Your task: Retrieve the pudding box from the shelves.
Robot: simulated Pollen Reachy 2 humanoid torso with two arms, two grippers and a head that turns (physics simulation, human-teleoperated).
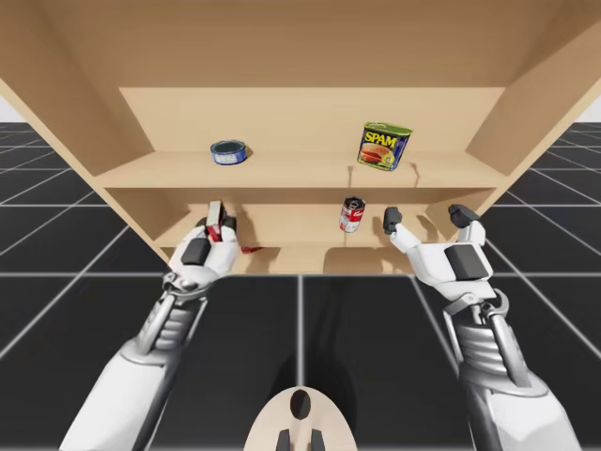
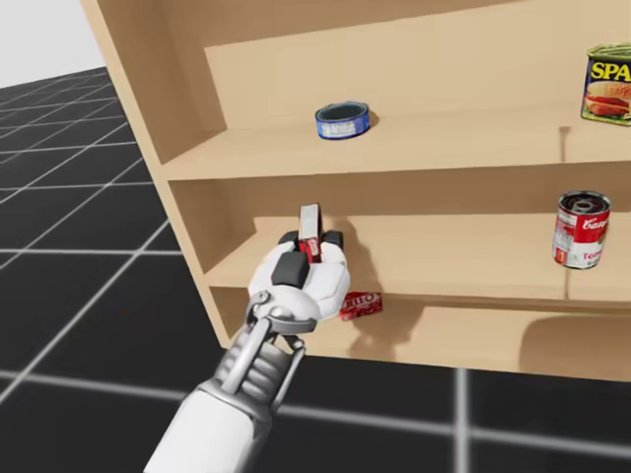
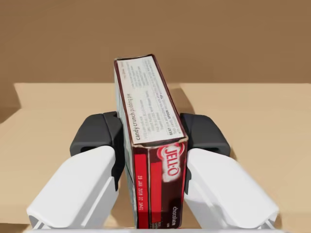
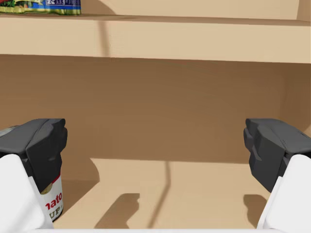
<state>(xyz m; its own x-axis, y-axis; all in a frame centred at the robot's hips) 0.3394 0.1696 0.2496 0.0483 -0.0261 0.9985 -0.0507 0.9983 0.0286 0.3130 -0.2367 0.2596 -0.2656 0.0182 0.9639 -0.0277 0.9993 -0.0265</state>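
Note:
The pudding box, dark red and brown with a pale narrow side, stands on edge between the fingers of my left gripper, which is shut on it from both sides. In the head view the box pokes up past the hand at the front of the lower shelf, and a separate red box lies on the level beneath. In the high view my left gripper holds the box at the lower shelf's left part. My right gripper is open in front of the lower shelf's right part, its fingers wide apart around nothing.
A red soup can stands on the lower shelf just left of my right gripper. On the upper shelf sit a flat blue round can and a blue and yellow rectangular tin. Shelf side walls flare outward.

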